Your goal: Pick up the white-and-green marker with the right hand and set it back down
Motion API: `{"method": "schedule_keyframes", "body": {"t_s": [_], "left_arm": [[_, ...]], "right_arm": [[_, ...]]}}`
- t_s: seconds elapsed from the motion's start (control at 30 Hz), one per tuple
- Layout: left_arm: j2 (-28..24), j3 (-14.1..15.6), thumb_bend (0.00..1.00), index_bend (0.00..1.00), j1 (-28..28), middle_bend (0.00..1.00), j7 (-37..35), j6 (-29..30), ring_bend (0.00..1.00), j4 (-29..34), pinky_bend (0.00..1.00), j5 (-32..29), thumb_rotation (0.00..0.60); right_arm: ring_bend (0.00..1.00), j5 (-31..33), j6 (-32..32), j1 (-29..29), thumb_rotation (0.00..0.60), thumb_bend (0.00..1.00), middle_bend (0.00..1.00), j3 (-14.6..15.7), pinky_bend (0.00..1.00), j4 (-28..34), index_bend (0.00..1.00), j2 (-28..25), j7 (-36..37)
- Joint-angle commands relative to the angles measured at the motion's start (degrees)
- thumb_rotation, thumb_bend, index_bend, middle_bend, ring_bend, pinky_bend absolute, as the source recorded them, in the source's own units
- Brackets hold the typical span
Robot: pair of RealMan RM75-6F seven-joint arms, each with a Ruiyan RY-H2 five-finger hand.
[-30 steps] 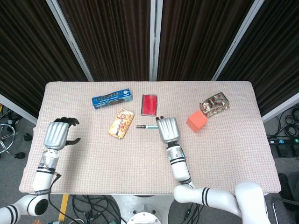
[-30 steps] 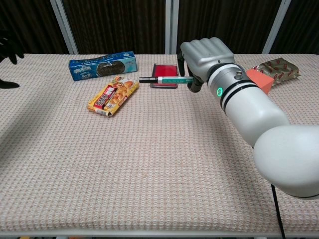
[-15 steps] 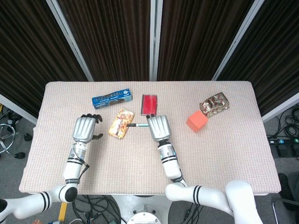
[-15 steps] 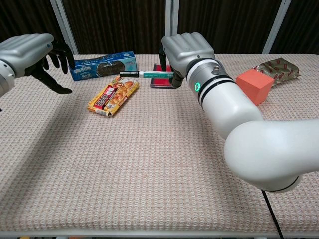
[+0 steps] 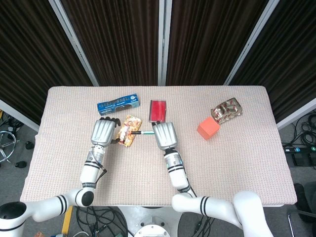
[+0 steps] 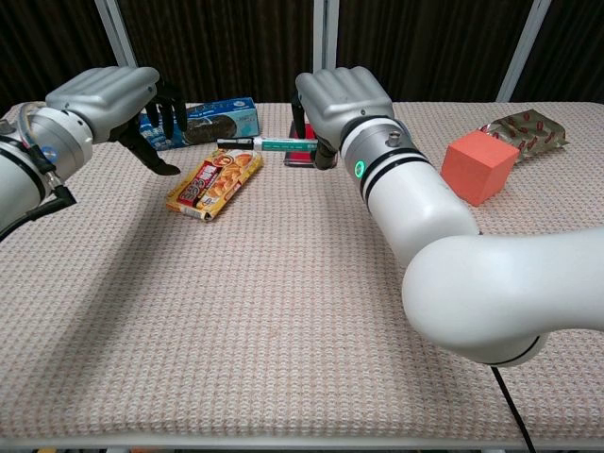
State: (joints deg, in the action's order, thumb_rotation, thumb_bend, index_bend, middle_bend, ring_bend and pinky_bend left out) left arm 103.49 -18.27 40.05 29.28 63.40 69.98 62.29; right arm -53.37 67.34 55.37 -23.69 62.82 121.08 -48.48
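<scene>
The white-and-green marker [image 5: 139,133] [image 6: 260,144] is held level above the table, its black cap pointing toward my left. My right hand [image 5: 164,136] [image 6: 342,97] grips its green end, fingers curled down around it. The marker's capped end hangs over the yellow snack packet [image 5: 127,130] [image 6: 213,181]. My left hand [image 5: 103,132] [image 6: 106,96] hovers just left of that packet with its dark fingers apart and nothing in them, a short way from the marker's tip.
A blue biscuit box [image 5: 117,104] [image 6: 201,120] lies at the back left. A red case [image 5: 158,110] lies behind my right hand. An orange cube [image 5: 208,128] [image 6: 481,165] and a foil-wrapped packet [image 5: 226,110] [image 6: 522,128] sit to the right.
My right hand has carried the marker leftward, over the snack packet. My left hand has swung in from the table's left edge toward the middle, close to the marker's tip.
</scene>
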Motion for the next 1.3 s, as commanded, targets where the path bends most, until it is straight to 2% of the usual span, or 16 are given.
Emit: {"method": "schedule_keyframes", "body": {"t_s": [0.03, 0.57, 1.13, 1.3], "left_arm": [[0.7, 0.2, 0.11, 0.46, 1.3, 0.49, 1.9, -0.7, 0.4, -0.7, 0.43, -0.5, 0.6], [1.0, -0.9, 0.16, 0.52, 3.1, 0.55, 5.0, 1.2, 0.46, 2.7, 0.49, -3.7, 0.6], [0.9, -0.2, 0.16, 0.53, 3.6, 0.56, 4.8, 1.5, 0.47, 2.9, 0.5, -5.6, 0.6], [0.9, 0.0, 0.19, 0.55, 3.6, 0.58, 4.3, 1.7, 0.5, 2.7, 0.52, -5.6, 0.6]], "right_arm": [[0.85, 0.1, -0.3, 0.3, 0.6, 0.33, 0.63, -0.1, 0.9, -0.7, 0.66, 0.6, 0.3], [0.85, 0.4, -1.7, 2.8, 0.6, 0.33, 0.63, -1.9, 0.9, -5.6, 0.66, 3.5, 0.8], [0.85, 0.2, -2.7, 5.3, 0.6, 0.33, 0.63, -3.8, 0.9, -8.9, 0.66, 6.0, 2.3], [0.85, 0.3, -2.8, 5.4, 0.6, 0.33, 0.63, -3.9, 0.9, -9.1, 0.66, 6.1, 2.3]]}}
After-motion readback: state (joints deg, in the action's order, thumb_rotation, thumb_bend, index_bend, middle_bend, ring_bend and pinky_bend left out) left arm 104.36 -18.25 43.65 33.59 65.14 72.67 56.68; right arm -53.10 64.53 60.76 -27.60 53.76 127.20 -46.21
